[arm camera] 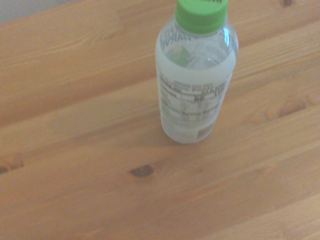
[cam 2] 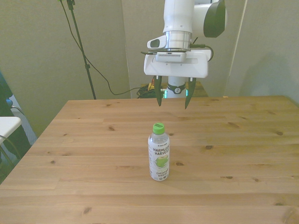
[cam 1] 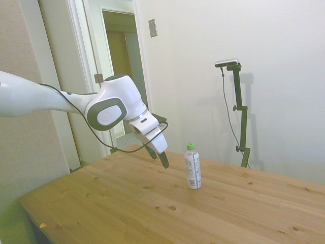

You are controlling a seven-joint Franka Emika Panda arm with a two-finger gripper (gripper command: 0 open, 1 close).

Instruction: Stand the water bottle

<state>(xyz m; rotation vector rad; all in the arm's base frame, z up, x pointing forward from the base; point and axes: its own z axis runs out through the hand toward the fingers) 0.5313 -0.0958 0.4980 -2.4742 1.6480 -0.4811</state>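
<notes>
We find the small clear-whitish plastic water bottle (cam 2: 159,151) standing upright on its base on the light wooden plank table (cam 2: 243,140), its bright green screw cap (cam 2: 159,127) uppermost. In the front view it sits near the middle of the tabletop, a little toward the front view's right of centre, with its white label facing the camera; the label carries dark lettering and a green round mark. In the side view we see the same bottle (cam 1: 192,166) upright, with bare wood on every side of it, and nothing touches it.

The white arm's two-finger gripper (cam 2: 174,98) hangs in the air above the table, behind the bottle as the front view shows it and clear of the cap. We note its dark fingers (cam 2: 159,94) spread wide apart, pointing downward, with nothing between them. In the side view the gripper (cam 1: 161,156) is tilted, its fingertips angled down toward the table, just beside the bottle at about the height of the cap but apart from it. A black cable (cam 1: 109,142) loops beneath the wrist.

The wrist view looks down on the bottle (arm camera: 195,80) from close by; we make out the green cap (arm camera: 201,14), a panel of small dark print on the label, and a dark knot (arm camera: 142,171) in the wood near the bottle's base.
</notes>
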